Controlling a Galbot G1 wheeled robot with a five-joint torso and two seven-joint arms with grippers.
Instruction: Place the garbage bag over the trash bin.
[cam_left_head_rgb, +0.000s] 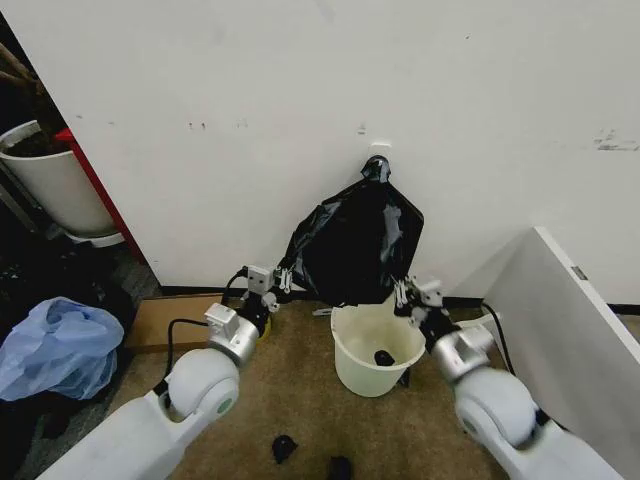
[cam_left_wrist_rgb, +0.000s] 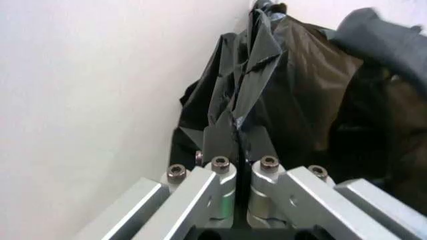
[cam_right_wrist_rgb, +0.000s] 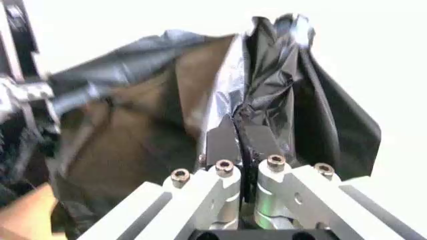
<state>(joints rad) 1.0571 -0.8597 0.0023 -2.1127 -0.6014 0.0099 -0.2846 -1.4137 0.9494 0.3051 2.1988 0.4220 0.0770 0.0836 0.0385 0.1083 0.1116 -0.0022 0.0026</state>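
Observation:
The trash bin (cam_left_head_rgb: 362, 378), small, round and white, stands on the brown floor against the wall, with a small dark object (cam_left_head_rgb: 383, 357) inside. Above it, black glossy plastic fans out from a knotted top (cam_left_head_rgb: 376, 170) on a wall hook. My left gripper (cam_left_head_rgb: 283, 280) is shut on the garbage bag (cam_left_head_rgb: 350, 245) at its lower left edge. My right gripper (cam_left_head_rgb: 403, 291) is shut on its lower right edge, just over the bin's rim. Both wrist views show the film pinched between the left gripper (cam_left_wrist_rgb: 235, 135) fingers and the right gripper (cam_right_wrist_rgb: 238, 132) fingers. I cannot separate the held bag from the sheaf behind it.
A light blue plastic bag (cam_left_head_rgb: 55, 345) lies at the far left. A larger white tub (cam_left_head_rgb: 55, 185) stands behind it beside a red edge. A cardboard piece (cam_left_head_rgb: 165, 320) lies by the wall. A white board (cam_left_head_rgb: 570, 300) leans at the right. Small dark bits (cam_left_head_rgb: 283, 447) lie on the floor.

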